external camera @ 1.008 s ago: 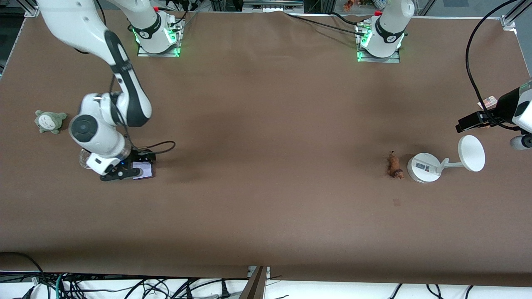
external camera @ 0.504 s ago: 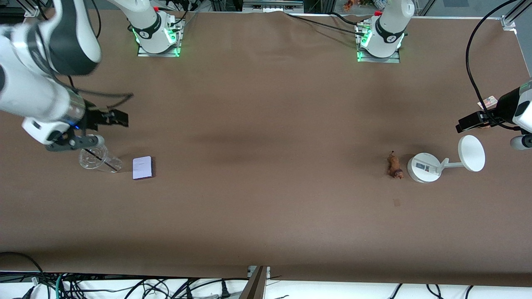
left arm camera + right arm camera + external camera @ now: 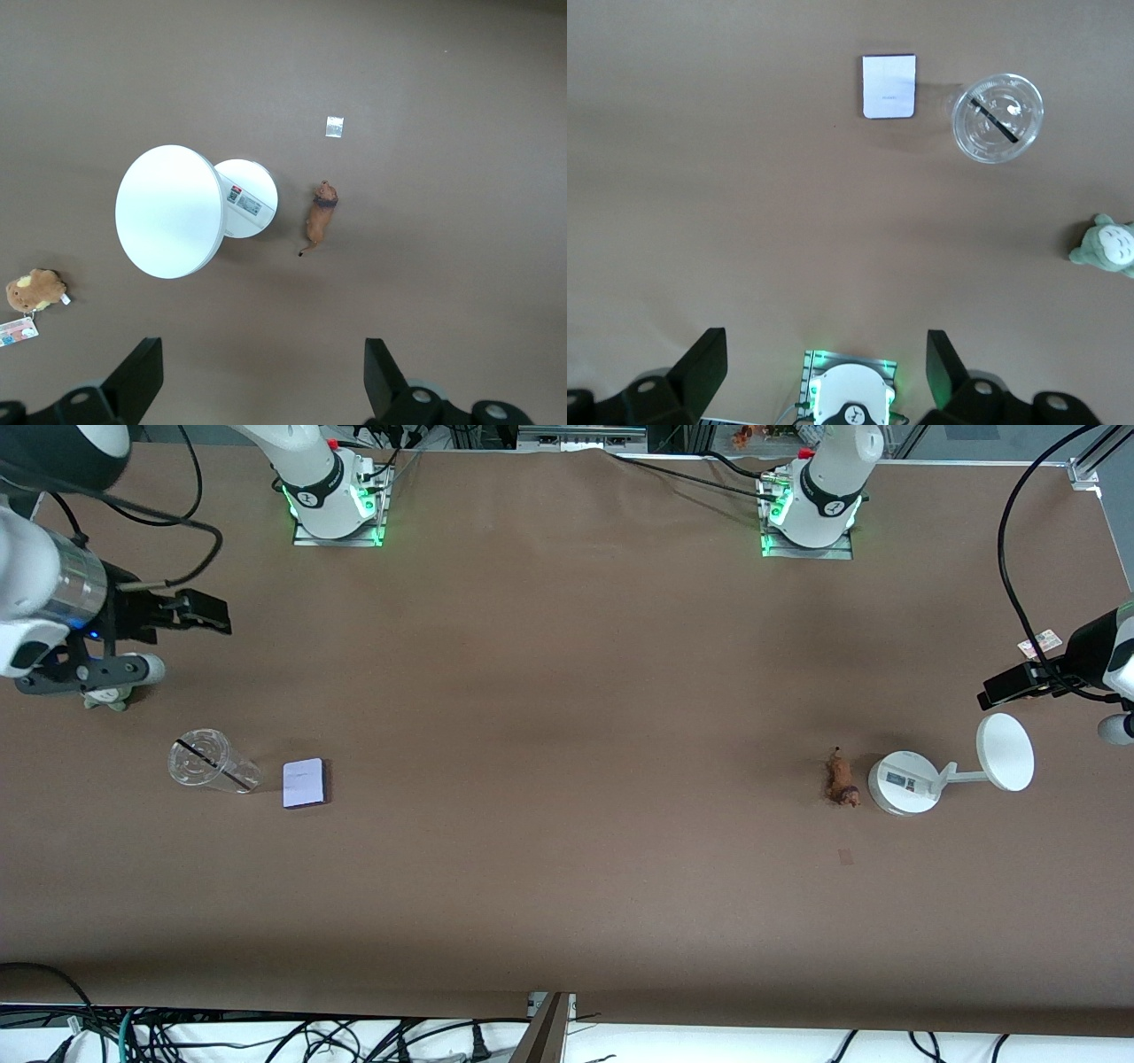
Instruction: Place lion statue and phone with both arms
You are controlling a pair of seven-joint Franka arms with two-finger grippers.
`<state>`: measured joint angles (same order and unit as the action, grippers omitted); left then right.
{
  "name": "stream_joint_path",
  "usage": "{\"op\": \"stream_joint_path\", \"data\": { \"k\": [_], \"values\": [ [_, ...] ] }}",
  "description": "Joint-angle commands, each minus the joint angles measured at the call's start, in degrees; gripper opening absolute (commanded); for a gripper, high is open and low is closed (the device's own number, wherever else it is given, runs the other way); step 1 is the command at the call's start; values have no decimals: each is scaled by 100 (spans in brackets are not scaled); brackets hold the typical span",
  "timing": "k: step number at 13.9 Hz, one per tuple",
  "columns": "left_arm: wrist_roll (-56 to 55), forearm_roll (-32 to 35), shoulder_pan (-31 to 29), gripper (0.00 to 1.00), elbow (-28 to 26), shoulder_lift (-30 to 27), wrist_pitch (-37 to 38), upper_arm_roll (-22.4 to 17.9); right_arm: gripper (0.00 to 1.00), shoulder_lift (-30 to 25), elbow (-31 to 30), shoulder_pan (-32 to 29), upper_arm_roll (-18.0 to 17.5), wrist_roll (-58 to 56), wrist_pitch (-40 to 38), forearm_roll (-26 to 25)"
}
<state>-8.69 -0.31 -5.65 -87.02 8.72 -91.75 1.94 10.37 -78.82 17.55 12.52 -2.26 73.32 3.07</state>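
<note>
Right gripper (image 3: 124, 676): raised over the right arm's end of the table (image 3: 567, 691), above the grey-green plush toy (image 3: 108, 698); fingers (image 3: 704, 359) spread wide, holding nothing, touching nothing.

Left gripper (image 3: 261, 372): up at the left arm's end of the table, close to that edge; fingers (image 3: 142, 367) spread wide and empty, as its wrist view shows.

Phone (image 3: 304, 783): pale lavender-white slab with a dark edge, lying flat on the table toward the right arm's end, free of both grippers. Seen from above in the right wrist view (image 3: 889, 86).

Clear plastic cup (image 3: 211, 763): standing upright just beside the phone, toward the right arm's end; a dark straw runs across its mouth. The two do not touch.

Lion statue (image 3: 841, 778): small orange-brown figurine with a darker mane band, on the table toward the left arm's end, free of both grippers (image 3: 321, 215).

White round-based stand with a disc (image 3: 948, 766): just beside the lion statue, toward the left arm's end; a narrow gap shows between its base and the statue.

Fuzzy brown plush with a tag (image 3: 34, 292): on the table near the stand's disc, apart from it.
</note>
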Motion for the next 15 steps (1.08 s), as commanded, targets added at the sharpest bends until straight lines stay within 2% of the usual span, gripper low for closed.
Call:
{"op": "stream_joint_path", "data": {
  "k": [1, 5, 10, 12, 13, 15],
  "values": [
    [122, -39, -33, 100, 221, 95, 157, 8, 99, 158, 253, -24, 14, 50, -213, -8],
    [122, -39, -33, 100, 221, 95, 166, 8, 99, 158, 253, -33, 23, 50, -213, -8],
    [122, -39, -41, 100, 221, 95, 166, 8, 99, 158, 253, -50, 339, -38, -519, 9],
    [122, -74, -42, 100, 230, 95, 166, 8, 99, 141, 244, -199, 348, -38, -547, 71],
    [122, -66, -42, 100, 230, 95, 166, 8, 99, 19, 174, -391, 261, -38, -538, 71],
    [122, -66, -42, 100, 221, 95, 166, 8, 99, -122, 25, -1022, -421, -29, -459, 27]
  ]
}}
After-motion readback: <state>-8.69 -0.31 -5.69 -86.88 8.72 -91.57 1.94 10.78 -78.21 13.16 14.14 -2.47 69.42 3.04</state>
